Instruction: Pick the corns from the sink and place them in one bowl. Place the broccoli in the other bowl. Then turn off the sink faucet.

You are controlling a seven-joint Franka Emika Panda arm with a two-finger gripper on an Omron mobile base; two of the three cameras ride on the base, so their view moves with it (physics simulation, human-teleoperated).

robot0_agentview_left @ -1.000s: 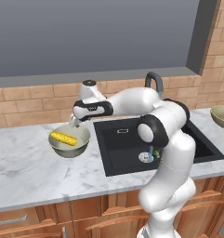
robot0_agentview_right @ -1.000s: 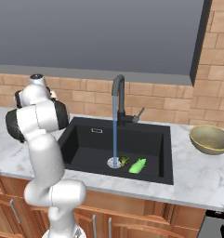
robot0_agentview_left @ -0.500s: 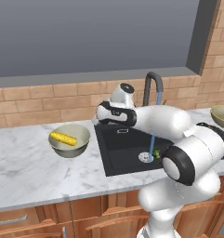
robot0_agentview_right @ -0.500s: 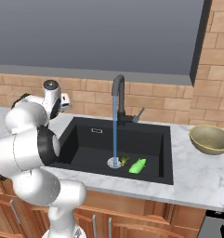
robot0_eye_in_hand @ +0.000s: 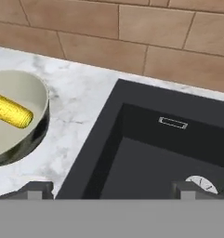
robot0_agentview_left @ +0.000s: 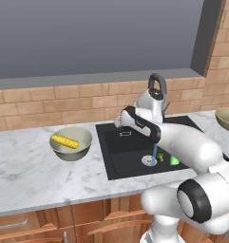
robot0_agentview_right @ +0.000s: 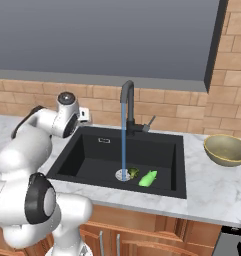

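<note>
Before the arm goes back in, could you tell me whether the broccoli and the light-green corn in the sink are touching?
Apart. The right base view shows black sink floor between the broccoli and the light-green corn, near the drain.

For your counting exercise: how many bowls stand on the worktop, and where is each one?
2. The pale bowl stands on the worktop left of the sink, with a yellow corn cob inside. The olive bowl stands on the worktop right of the sink.
</note>
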